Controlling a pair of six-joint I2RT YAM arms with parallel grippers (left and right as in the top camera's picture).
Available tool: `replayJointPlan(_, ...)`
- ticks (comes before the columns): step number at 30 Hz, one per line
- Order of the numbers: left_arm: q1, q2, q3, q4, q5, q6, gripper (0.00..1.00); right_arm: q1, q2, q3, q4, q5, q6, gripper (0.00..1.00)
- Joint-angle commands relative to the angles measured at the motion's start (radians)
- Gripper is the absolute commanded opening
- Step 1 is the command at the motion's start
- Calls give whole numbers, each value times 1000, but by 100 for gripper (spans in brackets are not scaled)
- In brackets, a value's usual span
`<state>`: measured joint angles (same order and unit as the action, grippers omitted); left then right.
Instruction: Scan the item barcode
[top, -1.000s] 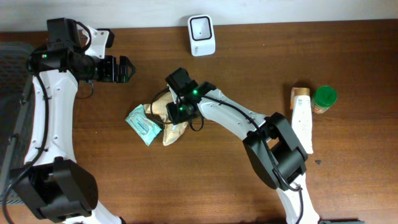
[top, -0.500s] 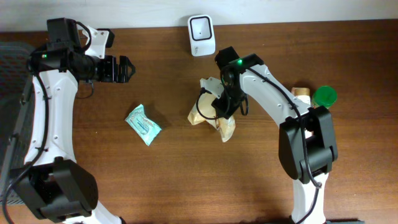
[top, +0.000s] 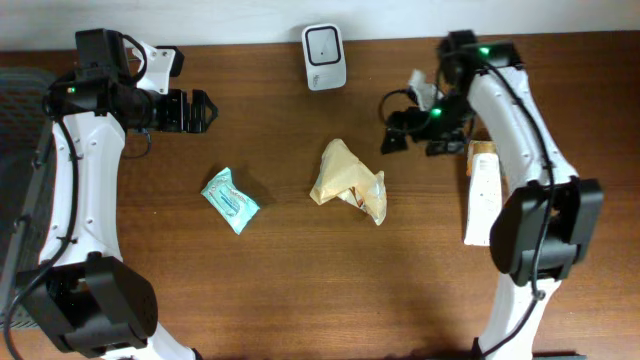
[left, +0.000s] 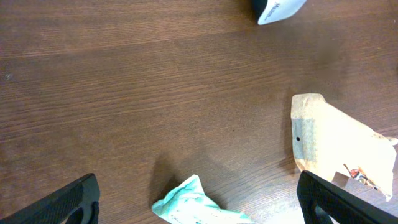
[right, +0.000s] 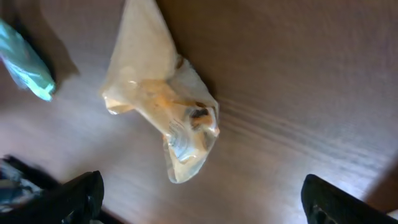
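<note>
Dark brown wood-grain table (top: 300, 300), pale strip (top: 420, 15) beyond its far edge, soft even light.

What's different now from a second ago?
The right arm carried the yellow bag rightward from beside the teal packet, opened its jaws, let it go mid-table and swung away to the far right. The left arm, teal packet and scanner stayed put.

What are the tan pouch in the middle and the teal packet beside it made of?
Tan crinkled pouch: seemingly thin plastic film, glossy, partly see-through, sharply creased. Small teal packet: probably soft plastic wrap, wrinkled with a faint sheen; hard to confirm.
</note>
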<state>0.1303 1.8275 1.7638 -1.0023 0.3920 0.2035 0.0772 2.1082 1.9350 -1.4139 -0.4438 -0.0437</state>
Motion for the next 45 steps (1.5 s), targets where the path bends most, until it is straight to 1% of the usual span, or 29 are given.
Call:
replayJointPlan(1,-3,10,4,2,3,-8,99,-50,-8,-159,53,-210,45,98)
replayJointPlan(3,-3,10,4,2,3,-8,99,-53,-8,-265,159,-333,53,98)
replayJointPlan(4,-3,10,4,2,3,-8,99,-45,-8,-312,227,-373,100,98)
replayJointPlan(5,-3,10,4,2,3,-8,99,-36,-8,-359,307,-384,175,98)
replayJointPlan(6,-3,10,4,2,3,-8,99,-23,-8,-401,380,-385,253,98)
replayJointPlan(9,-3,10,4,2,3,-8,99,16,-8,-455,490,-384,357,98)
replayJointPlan(11,-3,10,4,2,3,-8,99,42,-8,-460,534,-369,401,98)
replayJointPlan(13,-3,10,4,2,3,-8,99,61,-8,-462,566,-274,470,98)
replayJointPlan(15,-3,10,4,2,3,-8,99,80,-7,-473,594,-251,475,100)
replayJointPlan(17,-3,10,4,2,3,-8,99,100,-7,-502,641,-251,478,97)
replayJointPlan(20,-3,10,4,2,3,-8,99,128,-7,-601,757,-255,521,97)
replayJointPlan(21,-3,10,4,2,3,-8,99,130,-7,-623,790,-255,521,95)
replayJointPlan(23,-3,10,4,2,3,-8,99,130,-7,-658,851,-277,524,71)
replayJointPlan(25,-3,10,4,2,3,-8,99,132,-8,-658,866,-290,523,51)
replayJointPlan(26,-3,10,4,2,3,-8,99,132,-8,-658,875,-307,522,44)
replayJointPlan(27,-3,10,4,2,3,-8,99,132,-9,-658,887,-322,520,29)
replayJointPlan(29,-3,10,4,2,3,-8,99,131,-24,-643,889,-343,480,8)
replayJointPlan(31,-3,10,4,2,3,-8,99,131,-52,-624,887,-347,442,4)
replayJointPlan(33,-3,10,4,2,3,-8,99,131,-111,-595,875,-339,409,4)
replayJointPlan(35,-3,10,4,2,3,-8,99,132,-201,-551,810,-249,353,4)
replayJointPlan(36,-3,10,4,2,3,-8,99,134,-257,-526,755,-136,325,4)
replayJointPlan(37,-3,10,4,2,3,-8,99,144,-311,-497,688,38,303,4)
replayJointPlan(39,-3,10,4,2,3,-8,99,184,-364,-461,601,370,279,4)
replayJointPlan(42,-3,10,4,2,3,-8,99,300,-349,-445,523,883,280,4)
replayJointPlan(43,-3,10,4,2,3,-8,99,341,-328,-446,500,1009,280,4)
replayJointPlan(44,-3,10,4,2,3,-8,99,386,-296,-446,488,1093,279,4)
replayJointPlan(45,-3,10,4,2,3,-8,99,424,-257,-446,485,1122,274,4)
